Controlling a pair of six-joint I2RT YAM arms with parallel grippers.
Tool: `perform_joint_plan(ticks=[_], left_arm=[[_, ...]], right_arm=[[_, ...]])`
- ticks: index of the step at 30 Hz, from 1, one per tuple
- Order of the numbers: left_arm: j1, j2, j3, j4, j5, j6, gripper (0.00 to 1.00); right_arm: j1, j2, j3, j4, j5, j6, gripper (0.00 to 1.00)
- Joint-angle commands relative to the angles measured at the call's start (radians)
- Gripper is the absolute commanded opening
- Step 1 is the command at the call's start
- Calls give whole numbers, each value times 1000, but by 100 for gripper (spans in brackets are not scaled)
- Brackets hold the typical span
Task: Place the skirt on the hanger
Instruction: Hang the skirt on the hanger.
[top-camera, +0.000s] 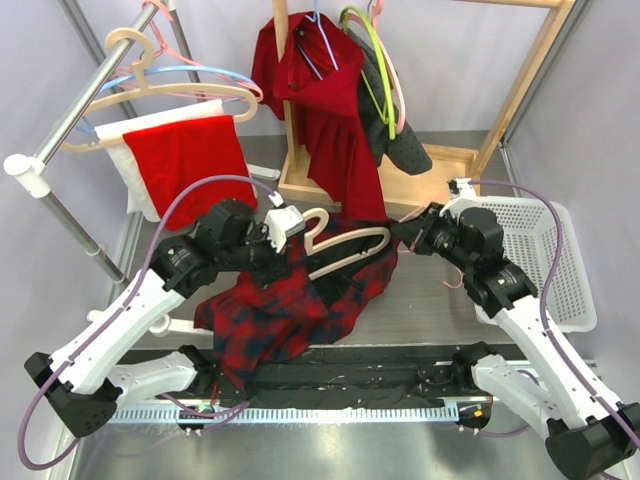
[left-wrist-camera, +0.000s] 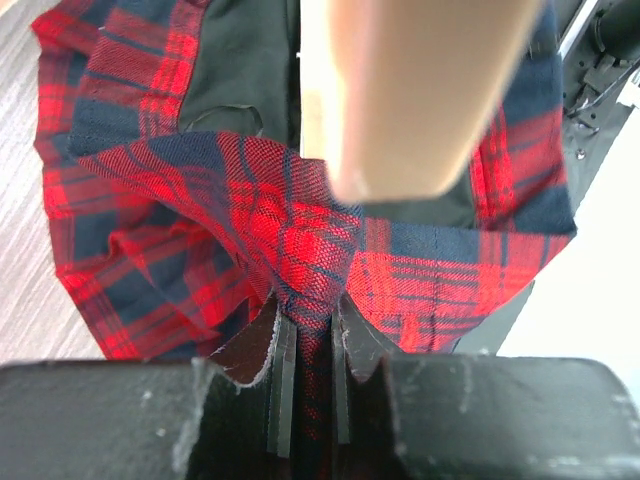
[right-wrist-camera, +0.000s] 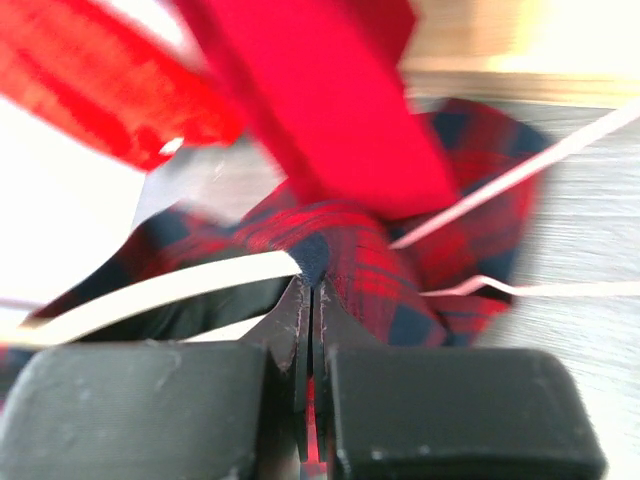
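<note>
Over the counter (top-camera: 430, 310), we pinch the plaid skirt (top-camera: 270, 320) at its waist with left tool (left-wrist-camera: 310, 330) and right tool (right-wrist-camera: 308, 296) alike, the wooden hanger (top-camera: 355, 236) lying at the opening; fitting looks half done.

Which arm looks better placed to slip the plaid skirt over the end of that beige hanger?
Probably the right. The right claw pinches the skirt beside the hanger tip, ready to slip fabric over it. The left claw grips cloth nearer its middle.
</note>
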Motion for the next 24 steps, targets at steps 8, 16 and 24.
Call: perform_joint_plan(ticks=[8,16,24], left_arm=[[4,27,72,128,-25,-102,0],[4,4,50,124,-67,-105,0],[4,-68,119,56,-343,-107,0]], right_arm=[[129,86,58,307,-486,-55,1],[426,189,156,300,-395,-173,1],[490,252,229,333,-383,-208,1]])
